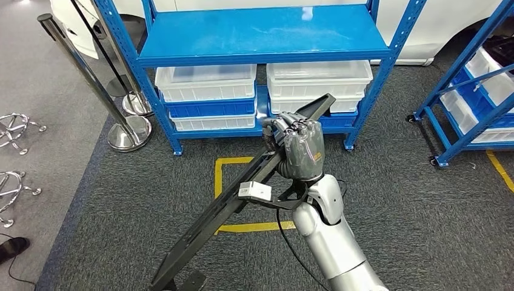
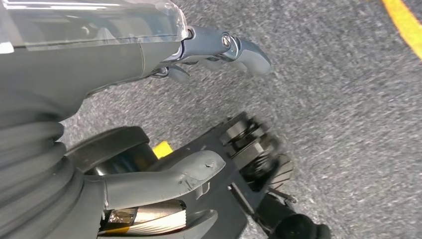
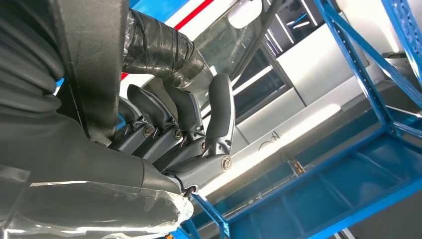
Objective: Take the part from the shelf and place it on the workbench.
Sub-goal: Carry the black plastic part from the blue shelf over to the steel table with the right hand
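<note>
Head view: right hand (image 1: 300,148) grips the part (image 1: 242,197), a long black bar, fingers wrapped near its upper end. The part slants from just in front of the blue shelf (image 1: 260,36) down and away from it, over the grey carpet (image 1: 412,200) and across the yellow floor marking (image 1: 227,162). It's already off the shelf, so the step in hand looks like the carry to the workbench, which I can't see. To do it well: keep the grip firm, since most of the bar hangs below the hand and will lever; swing the far tip wide of the shelf posts and the white bins (image 1: 206,82) under the shelf; keep the low end off the carpet.

Right wrist view adds the close grip: dark fingers (image 3: 219,114) curled round the black part (image 3: 164,55), shelf frame behind.

Left wrist view shows the left hand (image 2: 219,47) over carpet, away from the shelf, fingers apart, holding nothing.
</note>
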